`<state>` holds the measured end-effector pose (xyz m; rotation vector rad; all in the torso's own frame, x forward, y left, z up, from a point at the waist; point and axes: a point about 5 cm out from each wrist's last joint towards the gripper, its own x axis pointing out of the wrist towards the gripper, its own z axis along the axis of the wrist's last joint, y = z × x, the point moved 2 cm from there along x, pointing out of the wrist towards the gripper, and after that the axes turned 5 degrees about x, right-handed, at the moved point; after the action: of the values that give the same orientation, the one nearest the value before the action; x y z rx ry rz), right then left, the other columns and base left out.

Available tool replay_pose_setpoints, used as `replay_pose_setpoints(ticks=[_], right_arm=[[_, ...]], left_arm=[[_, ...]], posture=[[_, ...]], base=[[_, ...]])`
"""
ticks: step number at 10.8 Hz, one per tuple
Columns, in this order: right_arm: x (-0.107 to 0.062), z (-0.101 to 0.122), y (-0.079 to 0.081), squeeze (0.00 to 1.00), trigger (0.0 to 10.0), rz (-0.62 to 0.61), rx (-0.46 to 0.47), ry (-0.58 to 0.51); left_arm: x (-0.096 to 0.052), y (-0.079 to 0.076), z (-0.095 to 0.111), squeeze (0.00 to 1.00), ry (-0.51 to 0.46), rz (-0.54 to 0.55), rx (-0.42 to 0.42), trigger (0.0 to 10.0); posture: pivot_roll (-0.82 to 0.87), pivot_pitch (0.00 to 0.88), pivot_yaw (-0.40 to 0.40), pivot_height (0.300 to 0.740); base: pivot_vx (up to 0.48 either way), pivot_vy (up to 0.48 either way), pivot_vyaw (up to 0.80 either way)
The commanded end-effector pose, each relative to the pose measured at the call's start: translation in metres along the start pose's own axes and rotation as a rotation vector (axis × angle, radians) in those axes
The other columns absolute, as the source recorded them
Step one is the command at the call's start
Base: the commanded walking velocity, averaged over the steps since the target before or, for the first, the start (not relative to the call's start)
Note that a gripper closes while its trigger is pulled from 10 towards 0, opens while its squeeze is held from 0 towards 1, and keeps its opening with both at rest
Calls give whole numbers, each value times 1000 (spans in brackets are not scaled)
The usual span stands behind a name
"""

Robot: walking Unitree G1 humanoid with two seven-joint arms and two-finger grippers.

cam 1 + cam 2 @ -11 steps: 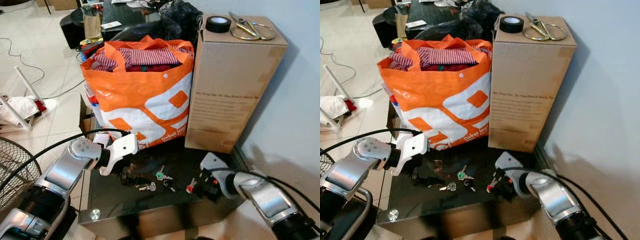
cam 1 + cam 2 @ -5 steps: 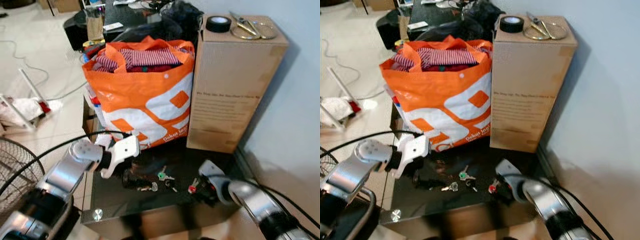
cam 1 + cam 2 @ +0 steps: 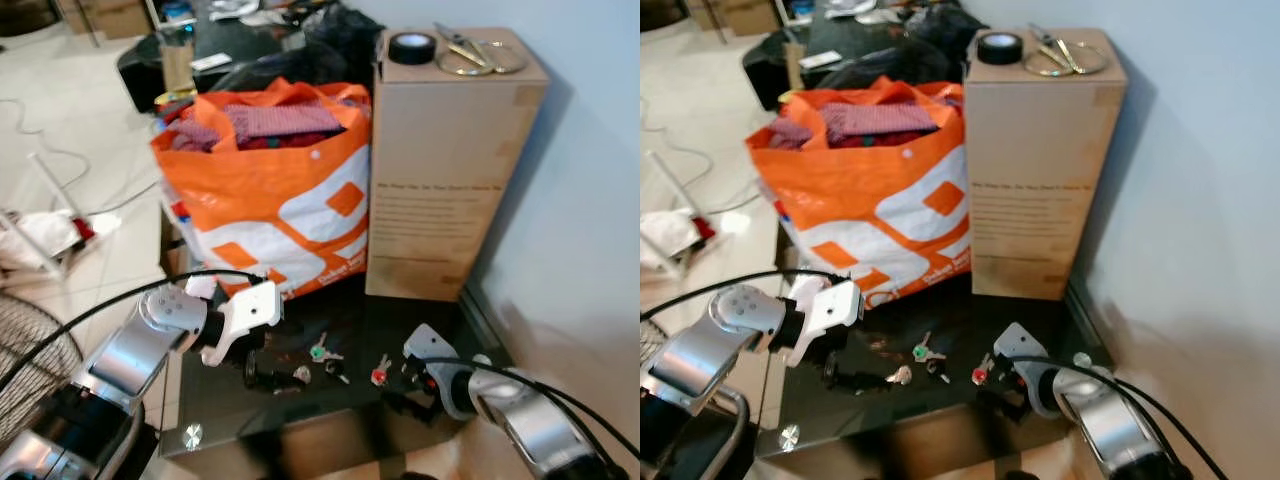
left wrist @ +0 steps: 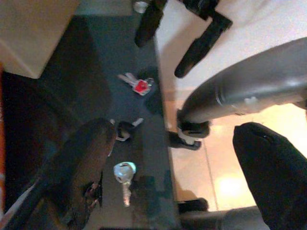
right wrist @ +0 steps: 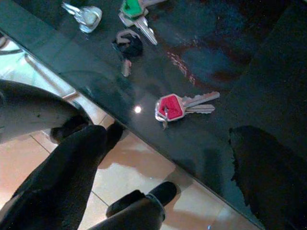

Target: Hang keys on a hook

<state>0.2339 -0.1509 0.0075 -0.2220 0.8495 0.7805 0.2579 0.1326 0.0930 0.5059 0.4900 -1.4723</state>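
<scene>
Low dark glass bench (image 3: 300, 420) sits against a pale blue-grey wall (image 3: 590, 180) on our right, with light floor tiles (image 3: 90, 190) on our left. At the back of the bench stands an orange and white shopping bag (image 3: 270, 210), stuffed to the brim with striped and red cloth (image 3: 275, 122). Just beside it, touching on its right, is a tall brown cardboard box (image 3: 450, 170); on its top lie a roll of black tape (image 3: 411, 47) and a pair of scissors (image 3: 470, 50). Behind the bag we see dark clutter, too jumbled to sort out. A wire fan grille (image 3: 25, 350) and a white frame with cloth (image 3: 40, 230) sit on the floor to our left. The keys lie loose on the bench in front of the bag: a green-headed key (image 3: 320, 351), a silver key (image 3: 300, 374), a black-headed key (image 5: 129, 48) and a red-headed key (image 5: 182, 106) nearest the front edge. Our left gripper (image 3: 252, 366) is low over the bench just left of the silver key, fingers (image 4: 86, 163) spread wide, holding nothing. Our right gripper (image 3: 405, 385) is at the bench's front right, near the red-headed key, fingers (image 5: 72, 167) wide apart and holding nothing, one over the bench and one past its edge over the floor.
</scene>
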Motion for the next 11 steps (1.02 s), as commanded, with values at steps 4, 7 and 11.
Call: replay_pose_setpoints(ticks=[4, 7, 11], right_arm=[[3, 26, 6, 0, 10000, -34, -19, -36], [14, 33, 13, 0, 10000, -55, -40, -48], [31, 28, 18, 0, 10000, -52, -52, -19]], left_arm=[[0, -5, 0, 0, 15, -29, 7, 10000], [-9, -8, -5, 0, 31, 5, -14, 10000], [-19, -11, -9, 0, 52, 28, -25, 10000]], posture=[[-248, 0, 126, 740], [-193, 0, 90, 740], [-153, 0, 77, 740]], base=[[0, 0, 0], [0, 0, 0], [0, 0, 0]])
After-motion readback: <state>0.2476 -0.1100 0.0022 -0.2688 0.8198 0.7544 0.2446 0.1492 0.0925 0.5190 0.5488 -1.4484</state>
